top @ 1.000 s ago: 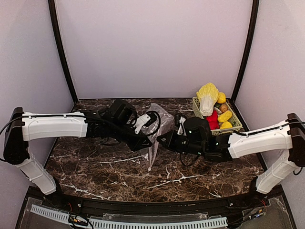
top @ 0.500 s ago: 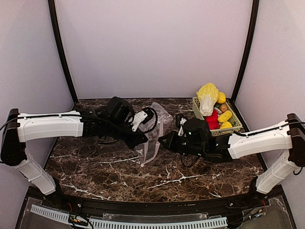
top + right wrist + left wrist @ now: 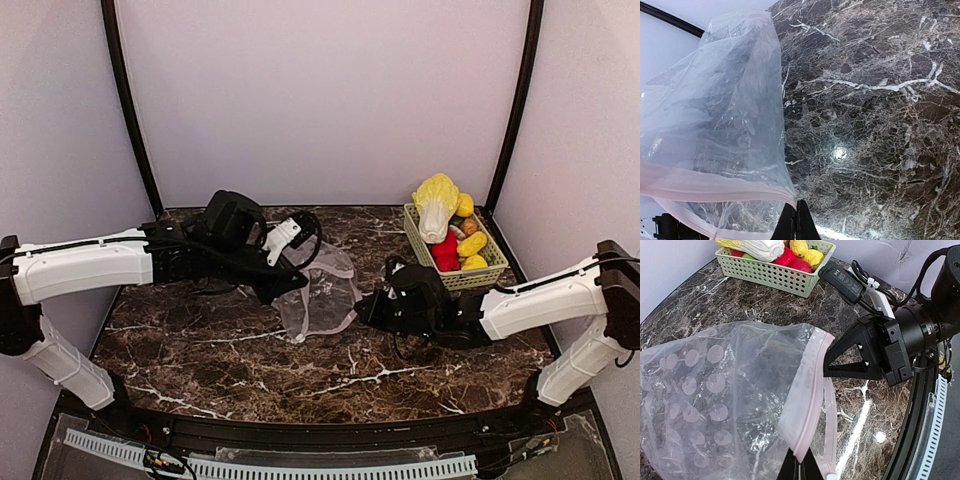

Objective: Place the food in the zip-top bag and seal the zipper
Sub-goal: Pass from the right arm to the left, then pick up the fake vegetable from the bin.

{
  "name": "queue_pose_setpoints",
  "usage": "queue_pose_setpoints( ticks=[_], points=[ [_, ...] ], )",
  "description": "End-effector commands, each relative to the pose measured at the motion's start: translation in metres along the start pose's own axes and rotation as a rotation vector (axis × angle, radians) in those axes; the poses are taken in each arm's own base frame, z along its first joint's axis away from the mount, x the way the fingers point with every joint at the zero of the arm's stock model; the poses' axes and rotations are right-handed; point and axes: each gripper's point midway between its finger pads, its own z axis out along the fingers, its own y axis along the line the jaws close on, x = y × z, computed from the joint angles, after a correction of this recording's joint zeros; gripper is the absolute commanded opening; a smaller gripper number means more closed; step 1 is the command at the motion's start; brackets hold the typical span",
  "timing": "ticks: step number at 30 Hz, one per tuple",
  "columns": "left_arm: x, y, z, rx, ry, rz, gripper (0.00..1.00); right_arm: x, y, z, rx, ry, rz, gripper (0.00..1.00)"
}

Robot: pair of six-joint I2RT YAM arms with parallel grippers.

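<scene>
The clear dotted zip-top bag (image 3: 320, 300) hangs stretched between my two grippers, low over the marble table. My left gripper (image 3: 297, 287) is shut on the pink-white zipper strip (image 3: 807, 395) at one side of the mouth, as the left wrist view (image 3: 800, 467) shows. My right gripper (image 3: 363, 308) is shut on the other end of the strip (image 3: 715, 187), as the right wrist view (image 3: 797, 215) shows. A small white slider tab (image 3: 830, 476) sits near my left fingertips. The bag (image 3: 710, 400) looks empty. The food, with a yellow-white cabbage (image 3: 436, 205) and a red piece (image 3: 445, 252), lies in the basket.
A light green mesh basket (image 3: 480, 272) stands at the back right of the table, beside my right arm; it also shows in the left wrist view (image 3: 775, 275). Dark marble table (image 3: 220, 350) lies in front of the bag. Black frame posts stand at both back corners.
My left gripper has drawn back to the left and my right gripper has shifted nearer and to the right. The bag has been pulled wider between them and sits lower.
</scene>
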Motion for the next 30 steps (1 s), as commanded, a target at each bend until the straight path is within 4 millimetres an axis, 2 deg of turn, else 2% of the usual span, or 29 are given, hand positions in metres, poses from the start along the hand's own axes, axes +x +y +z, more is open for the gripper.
queue_pose_setpoints(
  ticks=[1, 7, 12, 17, 21, 25, 30],
  points=[
    [-0.004, -0.004, -0.001, 0.014, 0.009, 0.01, 0.01, 0.003, -0.009, 0.004, 0.0, -0.004, -0.019, 0.02],
    [0.006, 0.001, 0.01, -0.001, 0.059, -0.003, 0.01, 0.001, 0.028, -0.003, -0.172, 0.009, -0.141, 0.51],
    [0.011, 0.004, 0.014, -0.018, 0.084, -0.004, 0.01, 0.005, 0.049, -0.022, -0.287, 0.038, -0.216, 0.73],
    [0.012, 0.008, 0.014, -0.038, 0.095, -0.007, 0.01, 0.003, 0.048, -0.05, -0.314, 0.038, -0.261, 0.84],
    [0.013, 0.009, 0.015, -0.042, 0.1, -0.007, 0.01, -0.012, 0.045, -0.079, -0.267, 0.019, -0.318, 0.87],
    [0.012, 0.009, 0.015, -0.039, 0.099, -0.008, 0.01, -0.043, 0.029, -0.111, -0.115, -0.055, -0.339, 0.98],
    [0.012, 0.009, 0.014, -0.039, 0.098, -0.009, 0.01, -0.084, 0.001, -0.145, 0.067, -0.138, -0.329, 0.98]
  ],
)
